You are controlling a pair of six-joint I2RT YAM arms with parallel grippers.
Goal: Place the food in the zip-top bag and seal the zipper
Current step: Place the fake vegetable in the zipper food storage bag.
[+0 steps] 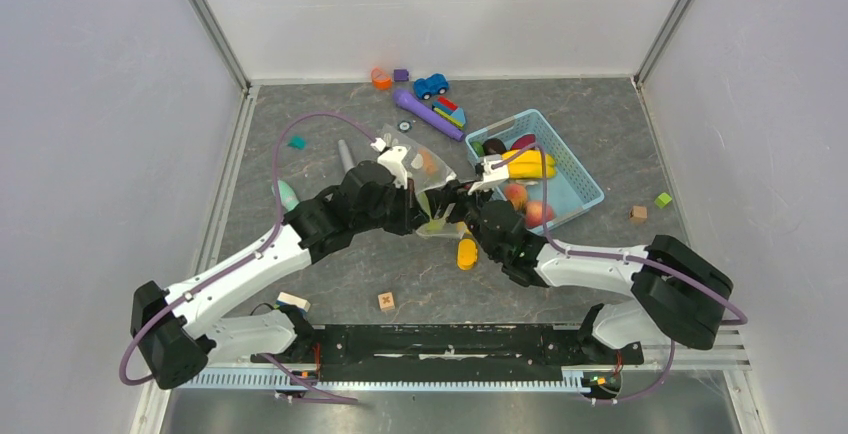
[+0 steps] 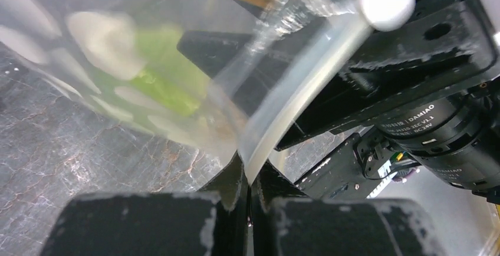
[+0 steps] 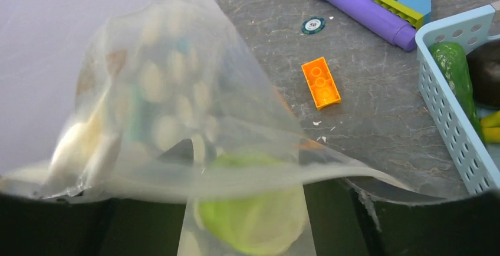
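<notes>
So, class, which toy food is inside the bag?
The green cabbage, visible through the bag; the banana bunch and peaches lie in the blue basket.

I have two arms of the same build. The long links of my left arm (image 1: 245, 259) and right arm (image 1: 590, 266) are smooth white shells, with bulky black housings at the shoulders, elbows and wrists. A thin purple cable (image 1: 275, 179) loops along each arm. Both are bolted to a black base rail (image 1: 450, 339) edged by a ribbed silver strip. One round black motor (image 2: 433, 129) has DAMIAO printed on it in white. My left fingers (image 2: 147, 223) are matte black, worn pale at the edges.
</notes>
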